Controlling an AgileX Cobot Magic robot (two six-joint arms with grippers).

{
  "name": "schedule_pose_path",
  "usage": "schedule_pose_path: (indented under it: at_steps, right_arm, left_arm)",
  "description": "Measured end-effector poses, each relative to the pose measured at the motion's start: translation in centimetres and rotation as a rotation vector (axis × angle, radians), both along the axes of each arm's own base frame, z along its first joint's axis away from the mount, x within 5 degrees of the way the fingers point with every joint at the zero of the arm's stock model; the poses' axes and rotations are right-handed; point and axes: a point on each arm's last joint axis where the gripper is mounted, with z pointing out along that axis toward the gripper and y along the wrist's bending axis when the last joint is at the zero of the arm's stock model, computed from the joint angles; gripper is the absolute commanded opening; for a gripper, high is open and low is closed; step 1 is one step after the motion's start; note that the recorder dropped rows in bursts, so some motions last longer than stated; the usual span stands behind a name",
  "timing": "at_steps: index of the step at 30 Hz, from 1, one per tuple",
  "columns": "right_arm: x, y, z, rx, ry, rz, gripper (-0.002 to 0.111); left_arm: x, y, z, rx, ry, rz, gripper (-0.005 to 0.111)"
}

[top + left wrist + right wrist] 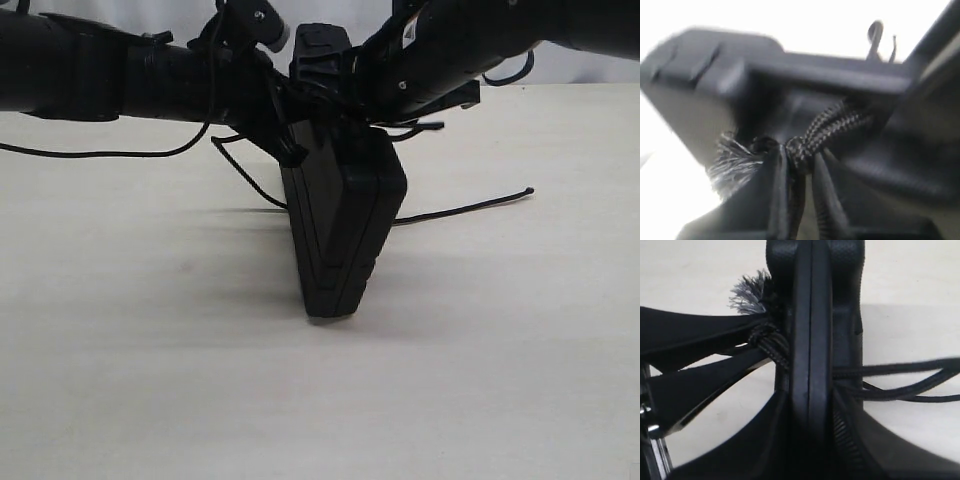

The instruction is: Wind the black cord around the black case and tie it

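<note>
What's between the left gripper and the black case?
Only the black cord: its braided end, pinched in the left gripper, reaches up to the black case. The left wrist view shows it best.

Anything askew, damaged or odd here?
The black case stands on edge, leaning, pinched by the right gripper. The end of the black cord is frayed into a grey tuft beside the left gripper, which pinches it there.

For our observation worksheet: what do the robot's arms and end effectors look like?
Both arms are black: the left arm is a thick rounded tube, the right arm blockier with small pale screws. A thin black cable hangs from the left one. The fingers are flat, tapered black wedges.
</note>
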Motion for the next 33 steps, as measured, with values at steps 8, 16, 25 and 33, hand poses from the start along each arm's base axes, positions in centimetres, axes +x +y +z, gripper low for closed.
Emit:
schedule_pose_path:
  at_steps: [8,16,25,33]
  right_arm:
    - [0.0,0.0,0.0,-0.003,-0.005,0.006,0.004]
    - [0.0,0.0,0.0,-0.006,-0.004,0.008,0.004]
    - [-0.1,0.2,0.0,-0.002,-0.009,0.018,0.004]
    - [-0.1,0.2,0.1,-0.001,-0.01,0.019,0.004]
  left_arm:
    - [-0.6,-0.8,0.4,-0.051,0.007,-0.107,0.0]
    - [-0.6,-0.8,0.5,-0.031,-0.006,-0.122,0.006]
    - [-1.2,-0.1,1.7,0.113,-0.069,-0.164,0.054]
    - [-3.0,1.1,2.9,0.372,-0.153,-0.349,0.058]
